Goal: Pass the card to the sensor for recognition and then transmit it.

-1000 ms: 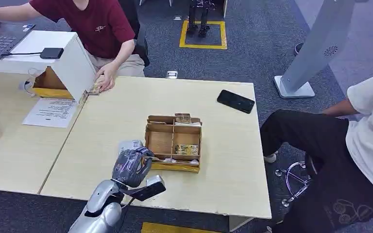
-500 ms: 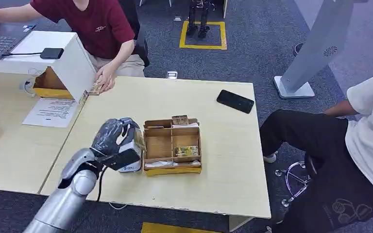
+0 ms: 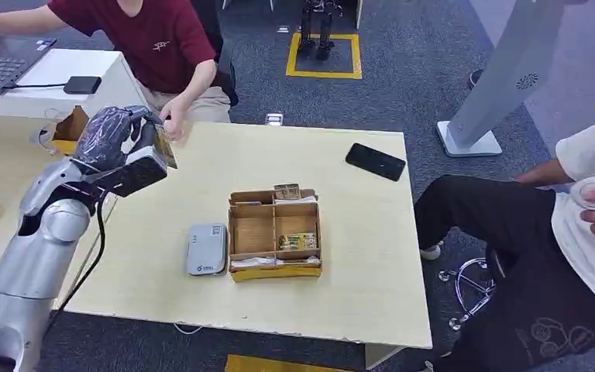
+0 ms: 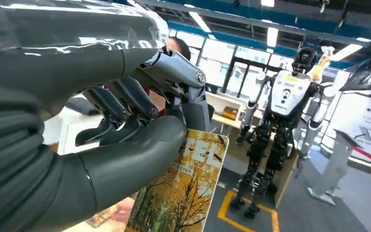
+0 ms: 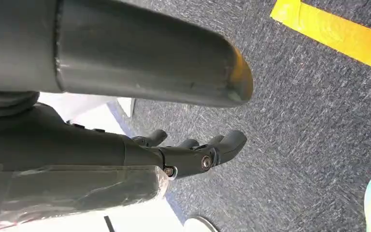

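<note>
Holding the card [image 4: 183,193] pinched between thumb and fingers, the left hand [image 3: 116,143] hangs raised beyond the table's [image 3: 356,256] far left corner, near a seated person's hand [image 3: 172,118]. Judging by this, the handover step is underway; release follows. The sensor [image 3: 206,249] lies beside a cardboard organiser [image 3: 276,230]. The right hand [image 5: 193,150] hangs empty, fingers loosely apart, over grey carpet.

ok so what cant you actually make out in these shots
- Card: in the left wrist view its lower part is cut off by the picture's edge and the thumb of the left hand covers one side; the print is too small to read.
- Sensor: head view, markings too small to read.
- Cardboard tray: head view, contents too small to identify.
- Right hand: right wrist view, fingers extended over the floor, thumb in sight.
</note>
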Robot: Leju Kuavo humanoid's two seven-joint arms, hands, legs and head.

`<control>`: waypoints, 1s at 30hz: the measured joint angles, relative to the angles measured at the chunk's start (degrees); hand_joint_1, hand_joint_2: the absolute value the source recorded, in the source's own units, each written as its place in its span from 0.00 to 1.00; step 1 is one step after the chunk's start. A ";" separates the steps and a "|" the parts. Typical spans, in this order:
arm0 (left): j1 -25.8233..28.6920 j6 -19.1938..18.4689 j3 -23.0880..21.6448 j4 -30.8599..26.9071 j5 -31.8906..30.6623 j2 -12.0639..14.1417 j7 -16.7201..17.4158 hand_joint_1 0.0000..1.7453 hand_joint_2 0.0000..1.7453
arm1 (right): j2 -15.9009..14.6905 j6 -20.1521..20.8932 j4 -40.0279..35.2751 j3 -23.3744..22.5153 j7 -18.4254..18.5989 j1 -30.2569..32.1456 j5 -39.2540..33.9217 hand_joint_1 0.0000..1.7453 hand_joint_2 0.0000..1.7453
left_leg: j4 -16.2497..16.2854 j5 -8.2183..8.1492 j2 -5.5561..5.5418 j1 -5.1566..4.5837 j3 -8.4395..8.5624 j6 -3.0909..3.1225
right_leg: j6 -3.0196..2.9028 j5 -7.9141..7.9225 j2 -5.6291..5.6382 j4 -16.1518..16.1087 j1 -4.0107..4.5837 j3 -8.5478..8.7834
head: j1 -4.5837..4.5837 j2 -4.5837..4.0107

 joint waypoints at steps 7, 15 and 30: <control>-3.27 7.64 0.04 3.31 -10.96 -0.83 7.33 1.00 1.00 | 0.00 0.00 0.02 -0.20 -0.04 -0.04 0.02 0.00 0.00 | 0.02 0.02 -0.06 0.00 -0.01 0.00 | 0.01 0.01 -0.05 -0.01 0.00 -0.03 | -0.04 0.00; -18.33 22.51 2.81 25.38 -30.09 -6.43 18.91 1.00 1.00 | 0.00 0.46 0.02 2.45 0.63 -0.54 0.02 0.00 0.00 | 0.03 0.11 -0.07 0.00 -0.05 0.04 | -0.04 0.11 -0.06 0.00 0.00 -0.02 | -0.02 0.00; -23.97 24.72 8.72 40.30 -30.34 -9.57 17.07 1.00 1.00 | 0.00 1.79 0.02 3.96 1.01 -0.55 0.02 0.00 0.00 | 0.03 0.11 -0.03 -0.01 -0.06 0.04 | -0.03 0.10 -0.04 0.00 0.00 -0.06 | 0.00 0.00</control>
